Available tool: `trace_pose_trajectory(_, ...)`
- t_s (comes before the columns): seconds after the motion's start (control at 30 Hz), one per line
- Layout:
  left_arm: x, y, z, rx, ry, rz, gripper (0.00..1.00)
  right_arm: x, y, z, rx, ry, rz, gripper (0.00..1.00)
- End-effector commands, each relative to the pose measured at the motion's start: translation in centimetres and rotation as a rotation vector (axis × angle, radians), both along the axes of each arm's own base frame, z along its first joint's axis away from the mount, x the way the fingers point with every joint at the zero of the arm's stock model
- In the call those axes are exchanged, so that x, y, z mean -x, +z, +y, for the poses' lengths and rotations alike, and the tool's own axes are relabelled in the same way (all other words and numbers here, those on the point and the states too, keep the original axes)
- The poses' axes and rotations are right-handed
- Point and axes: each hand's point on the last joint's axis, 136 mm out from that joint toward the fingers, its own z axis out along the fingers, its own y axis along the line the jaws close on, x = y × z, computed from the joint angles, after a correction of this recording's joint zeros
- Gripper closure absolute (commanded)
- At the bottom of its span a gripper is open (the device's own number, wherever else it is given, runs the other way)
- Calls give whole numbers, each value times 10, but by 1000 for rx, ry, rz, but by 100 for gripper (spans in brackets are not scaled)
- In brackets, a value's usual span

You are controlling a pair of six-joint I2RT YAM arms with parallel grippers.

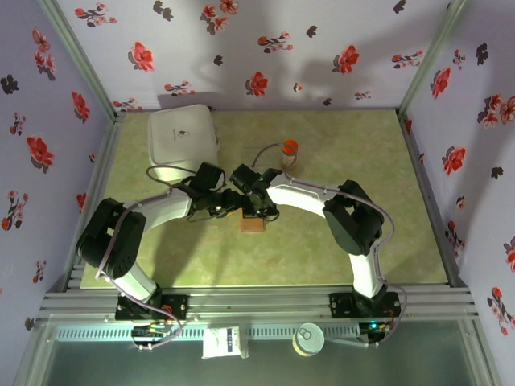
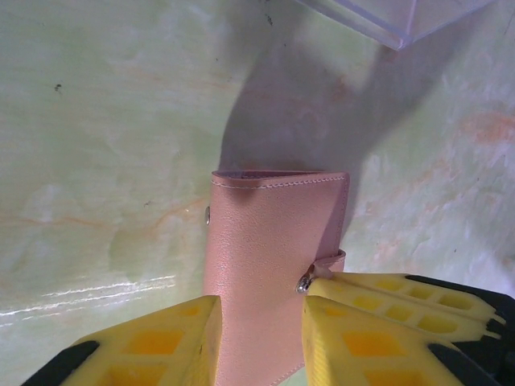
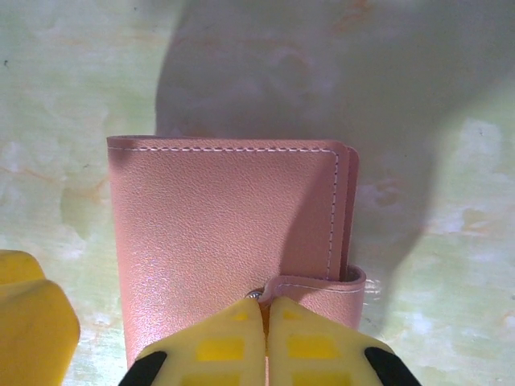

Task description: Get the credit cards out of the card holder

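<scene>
Squarely at table (image 1: 338,241) centre, card holder (image 3: 225,233) lies closed, credit cards presumably inside; right gripper (image 3: 264,322) pinched shut on snap tab (image 3: 322,285), likely to unfasten it; left gripper (image 2: 259,310), jaws apart, hovers beside holder's left edge

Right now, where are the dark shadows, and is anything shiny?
Left wrist view: a grey shadow covers the table beyond the card holder, with white glare streaks to its left. Right wrist view: a similar shadow above the holder, its stitching sharp. Top view: soft dark shadows on the flowered back wall.
</scene>
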Motion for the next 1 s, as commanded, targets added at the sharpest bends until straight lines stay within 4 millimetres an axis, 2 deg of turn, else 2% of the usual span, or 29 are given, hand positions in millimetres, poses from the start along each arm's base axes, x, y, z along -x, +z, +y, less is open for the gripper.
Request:
trace_pose_trajectory(0.0,-1,1,-5,1,-18,7,68,-1,13,-14,24,-7,-24,88)
trace_pose_trajectory(0.27,-3,0,-6,0,-15,10,66,-3,27,-34,37,-35,-53,79)
trace_pose_trajectory(0.5,-4,-1,-7,-2,-16,12,66,-6,17,-50,58,-69,-40,78)
trace_pose_trajectory(0.73,-4,-2,-7,-5,-16,17,66,-7,5,-45,25,-70,-10,76)
trace_pose_trajectory(0.97,-7,-3,5,-60,22,8,67,-9,20,-27,-52,-33,-30,67)
